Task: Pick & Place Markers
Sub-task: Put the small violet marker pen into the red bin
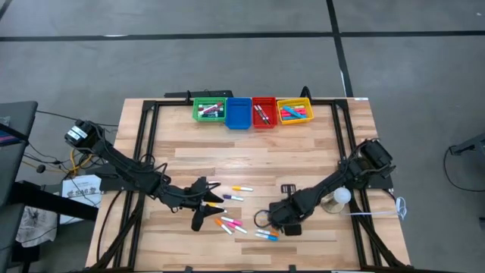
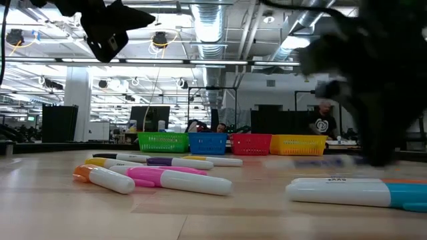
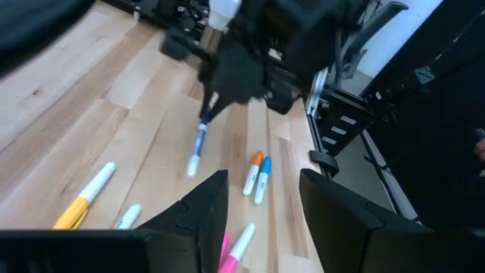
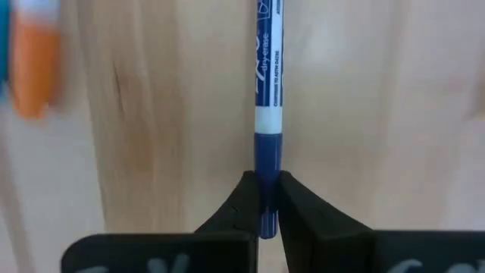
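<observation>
A: Markers (image 1: 231,224) lie scattered on the near half of the wooden tabletop (image 1: 250,152), between the two arms. Where is each claw?

B: The right claw (image 4: 270,199) is low over the boards, its two dark fingertips pinched on the dark blue cap end of a thin blue-and-white marker (image 4: 269,83). The pen's white barrel points away from the fingers, flat along the wood grain.

A: And the left one?

B: The left claw (image 3: 261,193) hangs above the loose pens with a wide gap between its fingers (image 3: 204,201) and nothing between them. From its own camera you can see the right arm opposite, with that same blue marker (image 3: 198,145) slanting down from its tip to the wood.

A: What lies right around it?

B: An orange-capped marker (image 3: 252,172) and a blue-capped marker (image 3: 262,180) side by side and touching, a yellow marker (image 3: 85,196) off to one side, and a pink marker (image 3: 226,254) close under the fingers.

A: And the bins?

B: Four in a row at the far edge: the green bin (image 1: 208,109), blue bin (image 1: 239,113), red bin (image 1: 263,112) and yellow bin (image 1: 294,111), touching or nearly so. The green, red and yellow ones already hold some pens; inside the blue one I cannot tell.

A: Anything from table height?

B: A pink-capped marker with a white barrel (image 2: 175,179) and an orange one just beside it in front, and a person (image 2: 325,123) in the room far behind the bins.
</observation>
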`<action>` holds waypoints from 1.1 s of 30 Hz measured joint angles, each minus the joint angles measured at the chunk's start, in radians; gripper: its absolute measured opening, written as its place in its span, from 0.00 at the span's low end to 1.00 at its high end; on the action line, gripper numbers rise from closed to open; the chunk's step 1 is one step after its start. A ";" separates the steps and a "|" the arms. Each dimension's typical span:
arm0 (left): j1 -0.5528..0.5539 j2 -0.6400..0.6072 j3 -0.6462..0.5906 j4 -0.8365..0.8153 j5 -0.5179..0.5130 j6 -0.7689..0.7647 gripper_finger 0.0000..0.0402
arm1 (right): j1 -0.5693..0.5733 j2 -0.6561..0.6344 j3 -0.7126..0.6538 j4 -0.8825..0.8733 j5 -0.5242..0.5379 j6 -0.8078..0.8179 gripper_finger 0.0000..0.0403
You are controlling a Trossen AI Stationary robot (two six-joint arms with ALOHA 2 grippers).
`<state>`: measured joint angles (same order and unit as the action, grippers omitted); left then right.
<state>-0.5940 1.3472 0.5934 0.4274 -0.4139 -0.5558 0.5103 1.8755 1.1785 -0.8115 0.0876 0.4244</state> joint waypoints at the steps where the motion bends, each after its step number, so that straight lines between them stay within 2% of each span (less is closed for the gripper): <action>1: -0.003 0.000 0.000 0.000 0.000 0.001 0.41 | -0.009 -0.010 0.014 -0.002 0.005 0.013 0.04; 8: -0.016 0.000 0.000 0.000 0.005 0.001 0.41 | -0.064 -0.076 0.083 -0.042 0.048 0.071 0.04; 17: -0.013 -0.032 0.000 -0.007 0.091 0.002 0.41 | -0.174 -0.166 0.204 -0.040 0.152 0.138 0.04; 21: -0.003 -0.135 0.000 -0.031 0.089 0.076 0.41 | -0.265 -0.215 0.257 -0.041 0.190 0.144 0.04; 28: 0.037 -0.393 0.000 -0.206 0.073 0.211 0.41 | -0.472 -0.267 0.311 -0.008 0.210 0.128 0.04; 33: 0.067 -0.516 0.000 -0.278 -0.006 0.282 0.41 | -0.627 -0.271 0.314 0.021 0.202 0.117 0.04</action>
<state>-0.5272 0.8308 0.5934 0.1491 -0.4198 -0.2740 -0.1163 1.6045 1.4921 -0.7905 0.2892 0.5413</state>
